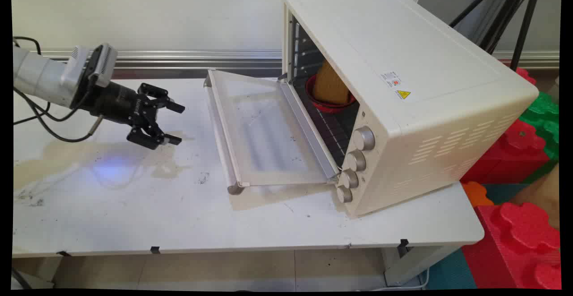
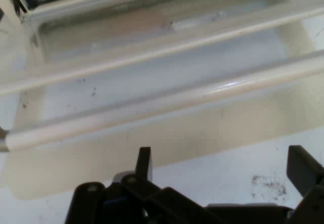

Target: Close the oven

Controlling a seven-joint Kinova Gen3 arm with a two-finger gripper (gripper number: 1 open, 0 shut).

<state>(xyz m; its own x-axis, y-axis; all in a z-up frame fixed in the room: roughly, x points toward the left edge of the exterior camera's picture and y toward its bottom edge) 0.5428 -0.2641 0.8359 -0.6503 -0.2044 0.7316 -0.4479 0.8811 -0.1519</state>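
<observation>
We see the gripper held low over the left part of the white table, pointing toward the oven, with its two fingers spread wide and nothing between them. In the hand view the same gripper shows one fingertip on each side of a broad gap, with only bare table in that gap. Just ahead of it lies the oven's door, folded down flat so its glass faces up, and the door handle, a pale bar along the door's outer edge, is the part nearest the fingers, though still apart from them. In the hand view the handle crosses the frame as a long rounded rod with the door behind it. The cream oven stands at an angle on the right half of the table, four knobs in a column on its front. Inside, on the wire rack, sits a red bowl with a tall tan-brown object standing in it, possibly bread, though we cannot tell for sure. Red and green foam blocks are stacked beyond the table's right end.
</observation>
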